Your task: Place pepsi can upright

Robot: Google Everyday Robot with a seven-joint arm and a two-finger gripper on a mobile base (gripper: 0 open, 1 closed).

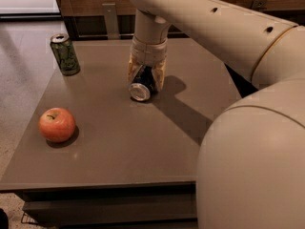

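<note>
The pepsi can [141, 86] is dark blue with a silver end. It lies on its side near the middle of the brown table [119, 151], its silver end facing the camera. My gripper [146, 75] reaches straight down onto it. The two cream fingers [132, 69] press against both sides of the can. The far end of the can is hidden under the gripper.
A green can [65, 54] stands upright at the table's far left corner. A red apple [56, 124] sits at the front left. My arm fills the right side of the view. A wooden wall and a metal bracket [110, 19] are behind the table.
</note>
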